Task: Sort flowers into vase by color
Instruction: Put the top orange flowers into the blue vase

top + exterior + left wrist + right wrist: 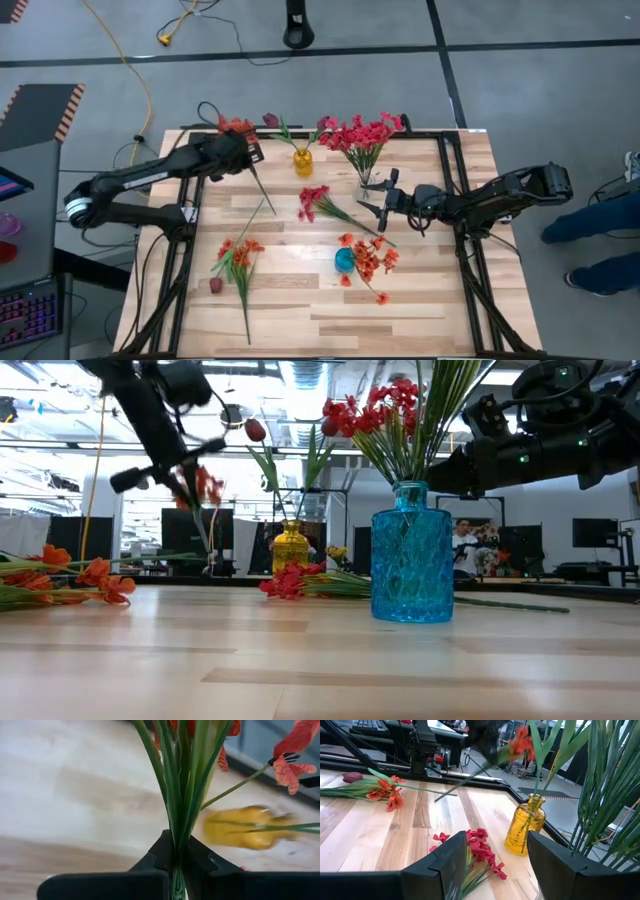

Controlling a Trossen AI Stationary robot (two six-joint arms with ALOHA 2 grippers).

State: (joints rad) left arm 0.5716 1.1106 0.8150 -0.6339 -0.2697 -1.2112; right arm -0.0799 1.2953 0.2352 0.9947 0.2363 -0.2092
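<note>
My left gripper (243, 152) is at the far left of the table, shut on an orange-red flower spray (238, 126). Its blooms (292, 755) are beyond the fingers and its long stem (262, 190) trails toward the table's middle. My right gripper (383, 196) stands open and level beside the clear vase of crimson-pink flowers (362, 135). A crimson-pink spray (481, 851) lies on the table ahead of its fingers. The yellow vase (302, 160) holds maroon buds. More orange-red sprays (238, 258) lie flat near left. My left gripper pinches the spray's bundle of green stem and leaves (178, 837) between its two fingers, a little below the blooms. The fingers slant downward and lie across the stem. The spray is tilted with its blooms uppermost. I cannot tell whether the stem's lower end touches the table.
A blue vase (344, 261) stands at centre right with orange-red blooms (372, 258) in it. A loose maroon bud (215, 285) lies near left. The black frame rail (190, 215) runs round the table's edges. There is bare wood along the near edge.
</note>
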